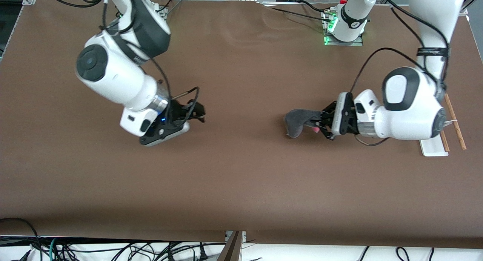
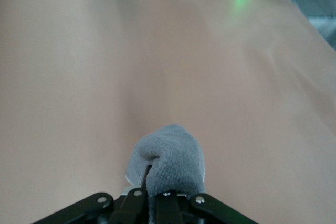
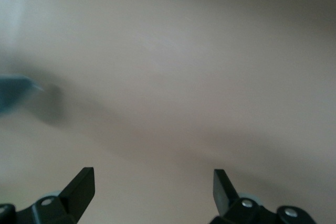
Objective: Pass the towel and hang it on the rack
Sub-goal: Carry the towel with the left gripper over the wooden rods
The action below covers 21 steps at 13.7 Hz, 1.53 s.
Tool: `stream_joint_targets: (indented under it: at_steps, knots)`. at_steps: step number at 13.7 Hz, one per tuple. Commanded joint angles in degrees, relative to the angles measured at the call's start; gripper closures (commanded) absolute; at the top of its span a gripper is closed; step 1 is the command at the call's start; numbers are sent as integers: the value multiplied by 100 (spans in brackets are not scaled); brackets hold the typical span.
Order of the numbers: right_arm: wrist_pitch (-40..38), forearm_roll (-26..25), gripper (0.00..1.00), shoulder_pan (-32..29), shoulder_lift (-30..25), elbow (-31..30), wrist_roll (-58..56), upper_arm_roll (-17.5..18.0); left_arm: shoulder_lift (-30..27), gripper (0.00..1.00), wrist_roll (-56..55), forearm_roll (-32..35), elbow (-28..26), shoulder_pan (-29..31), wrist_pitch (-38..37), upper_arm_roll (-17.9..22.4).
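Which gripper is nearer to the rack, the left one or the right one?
Left. The left gripper, shut on the towel, is over the table some way from the rack, at the left arm's end. The right gripper, open and empty, is over the table toward the right arm's end.

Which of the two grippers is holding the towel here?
The left gripper, shut on the grey towel some way from the rack. The right gripper stands open and empty.
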Motion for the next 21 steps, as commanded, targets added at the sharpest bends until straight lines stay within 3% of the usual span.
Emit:
stream_joint_targets:
  at_steps: [1,3,7,9,12,15,21]
  knots:
    - [-763,-423,0,-191,-382,34,-169,-244,99,100,-94,1113,586,262,-541,-39]
    - [-958,-1073,0,-314,-664,-79,-186,-412,108,100,-76,1799,779,569,-752,-39]
    - [-976,-1067,0,-771,-1122,-361,-221,-728,142,100,-85,2689,1017,1115,-718,179]
    - [-1124,-1058,0,-798,-1349,-554,-221,-956,239,100,-50,2690,1035,1282,-709,522]
    - [-1573,-1050,0,-877,-1745,-879,-247,-1229,318,100,-59,2708,1035,1791,-691,567]
    - [-1783,-1058,0,-1184,-1939,-898,-1019,-1247,380,100,-50,2725,1044,2344,-683,620]
    - [-2057,-1058,0,-1238,-2237,-1125,-1065,-1502,713,100,467,2708,1053,2521,-8,1603]
